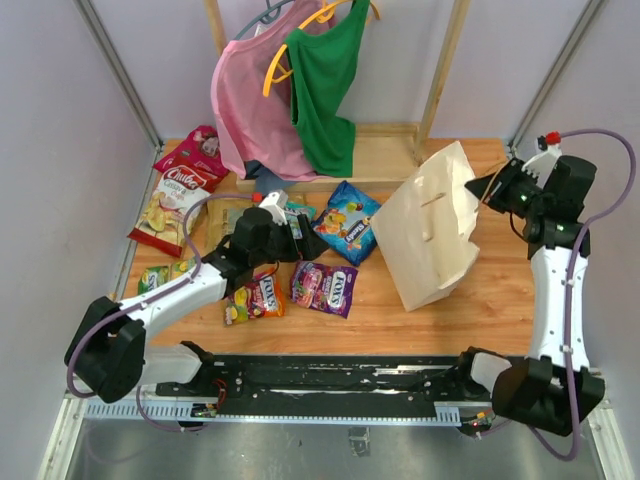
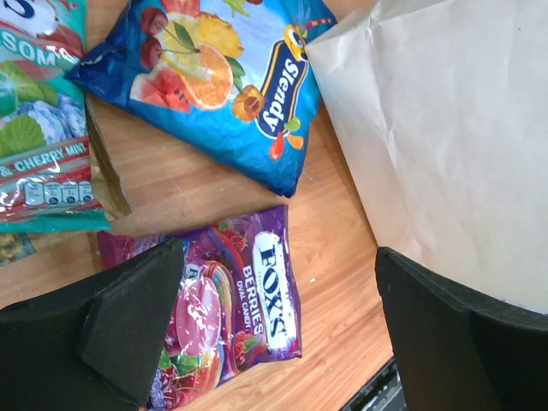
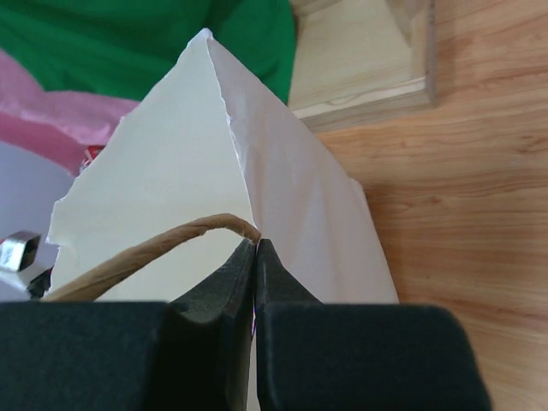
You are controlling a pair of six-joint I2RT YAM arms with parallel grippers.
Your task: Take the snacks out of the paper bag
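Nearest the arm bases, left of the paper bag (image 1: 430,235), two Fox's packets lie flat on the desk (image 1: 500,290): an orange-yellow packet (image 1: 257,298) and, closer to the bag, a purple Berries packet (image 2: 248,300). The left end effector (image 2: 278,257) hangs right over the purple one, fingers spread wide with nothing between them.

A bit farther back, the blue Slendys packet (image 2: 223,86) sits just beside the bag's left edge, and a teal cherry-mint packet (image 2: 38,145) lies on its other side.

The bag itself is creased and slanted. At its upper right corner the right end effector (image 3: 257,248) is pressed together, pinching its twisted handle (image 3: 145,253) right at the rim.

Well left of the bag there's a yellow-green packet (image 1: 160,277), then a red-and-white chips packet (image 1: 170,205), then a pinkish-red packet (image 1: 195,150). Farthest back, up and left of the bag, a pink garment (image 1: 250,110) and a green garment (image 1: 325,80) hang on hangers.
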